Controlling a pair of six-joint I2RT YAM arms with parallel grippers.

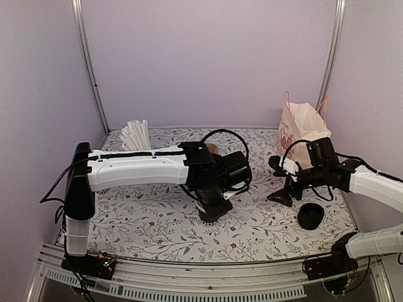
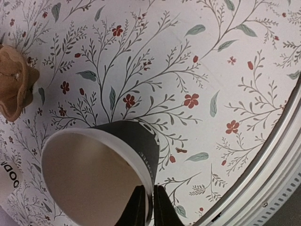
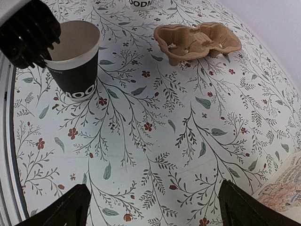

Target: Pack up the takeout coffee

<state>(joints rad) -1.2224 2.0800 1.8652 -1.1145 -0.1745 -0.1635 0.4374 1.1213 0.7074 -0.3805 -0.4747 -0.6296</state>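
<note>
Only "OO" reads on the lidless black paper cup (image 3: 77, 70), mid-worktop (image 3: 188, 141). The left gripper (image 2: 149, 200) pinches its rim; the right gripper (image 3: 153, 207) gapes empty. Farther off, "ODM" on a white object (image 3: 141, 4) is cut off.

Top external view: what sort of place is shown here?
Probably a robot test booth staged as a takeout coffee counter: a paper bag, white straws, a lidless black cup and stacked black lids on a flowered table.
</note>
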